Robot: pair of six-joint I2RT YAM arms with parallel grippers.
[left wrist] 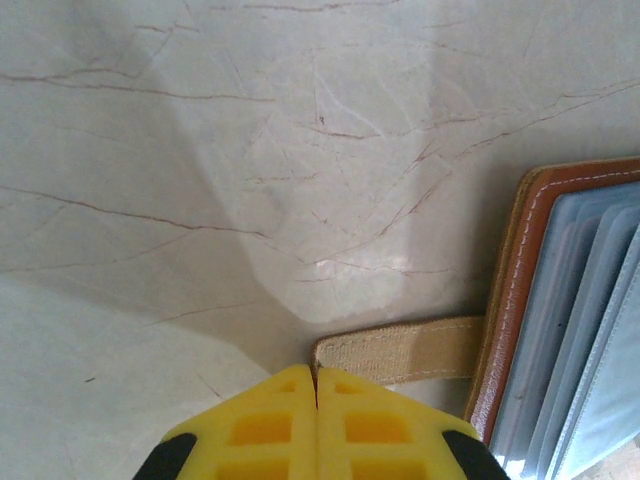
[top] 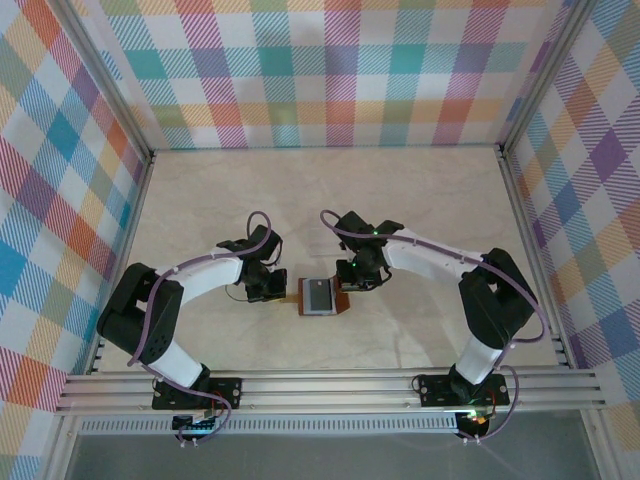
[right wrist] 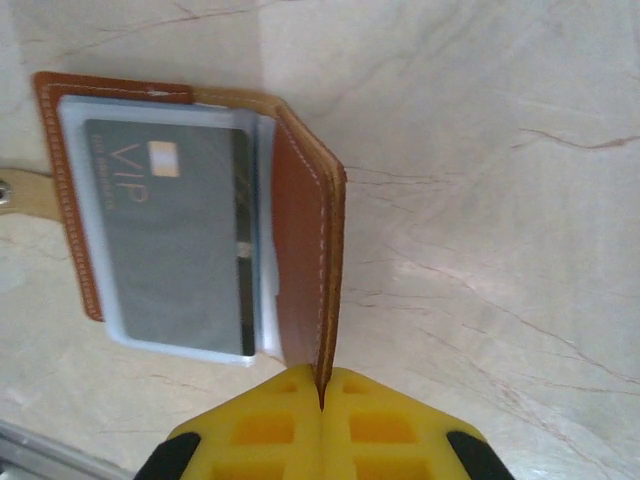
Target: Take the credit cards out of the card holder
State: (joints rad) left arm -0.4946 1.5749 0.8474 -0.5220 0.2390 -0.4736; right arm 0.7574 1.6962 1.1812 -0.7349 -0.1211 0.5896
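Note:
The brown leather card holder [top: 305, 297] lies open on the table between my two grippers. A dark grey credit card [right wrist: 170, 240] marked VIP sits in its pale lining, with the edges of other cards [right wrist: 262, 250] beside it. My left gripper [left wrist: 316, 375] is shut on the end of the tan snap tab [left wrist: 400, 350], at the holder's left side [top: 287, 290]. My right gripper [right wrist: 322, 385] is shut on the edge of the brown flap [right wrist: 300, 230], which stands upright. In the left wrist view the holder's stitched rim [left wrist: 515, 300] and greyish slots [left wrist: 590, 330] show at right.
The table [top: 420, 200] is pale marble-patterned, with checked walls on three sides. An aluminium rail [top: 330, 385] runs along the near edge behind the arm bases. Open tabletop lies beyond and to both sides of the holder.

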